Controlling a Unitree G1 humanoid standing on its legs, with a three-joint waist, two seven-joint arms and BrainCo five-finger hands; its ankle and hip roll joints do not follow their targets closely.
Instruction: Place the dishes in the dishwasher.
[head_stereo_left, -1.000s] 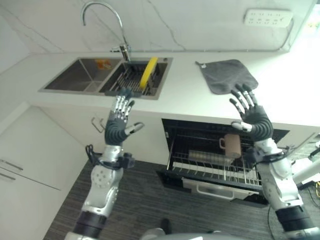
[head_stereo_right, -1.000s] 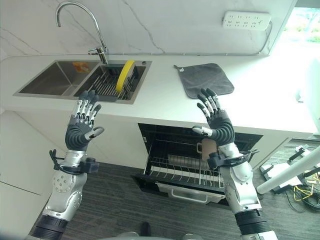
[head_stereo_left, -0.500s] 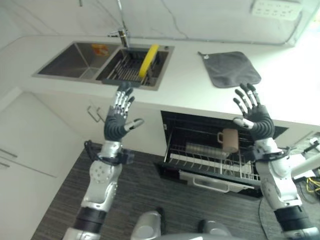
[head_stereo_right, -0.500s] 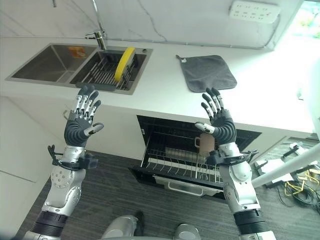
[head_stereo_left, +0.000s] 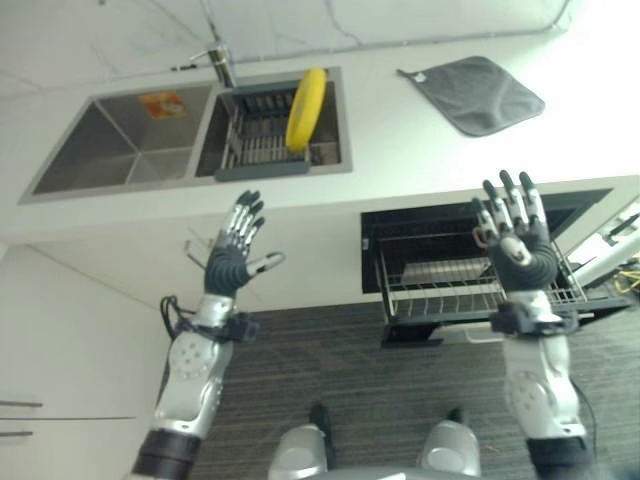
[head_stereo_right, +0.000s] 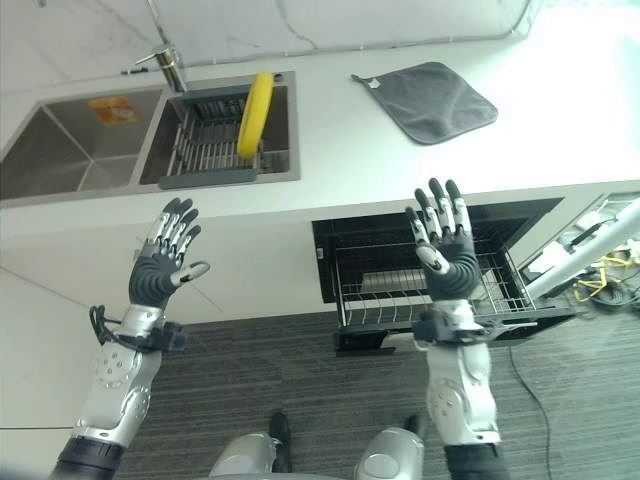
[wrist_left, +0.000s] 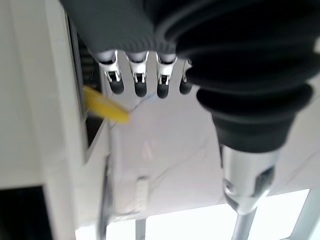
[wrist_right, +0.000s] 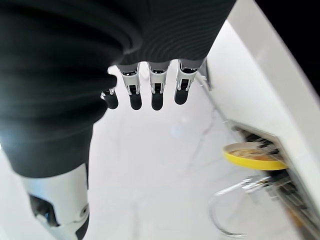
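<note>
Two robot hands are hanging in the air in front of a white counter (head_stereo_right: 330, 150), both with straight, spread fingers and holding nothing. A double sink (head_stereo_right: 60, 150) is set into the counter and serves as the landmark. Inside the sink's right basin a dark rack (head_stereo_right: 210, 150) is sitting, and a yellow plate (head_stereo_right: 255, 110) is standing on edge in that rack, leaning slightly. A tap (head_stereo_right: 165, 65) is rising behind the sink, near the divide between the two basins. The left hand (head_stereo_right: 160, 275) is hovering below the front edge of the sink, in front of the white cabinet face, well apart from the plate. To the right of the sink, on the counter, a grey cloth (head_stereo_right: 425, 100) is lying flat. Below the counter and to the right of the sink, the dishwasher (head_stereo_right: 430, 250) is standing open with its wire rack (head_stereo_right: 400, 295) pulled out. The right hand (head_stereo_right: 445, 260) is hovering in front of that rack, palm turned inward, touching nothing. Something pale is lying low in the wire rack, but I cannot tell what it is.
</note>
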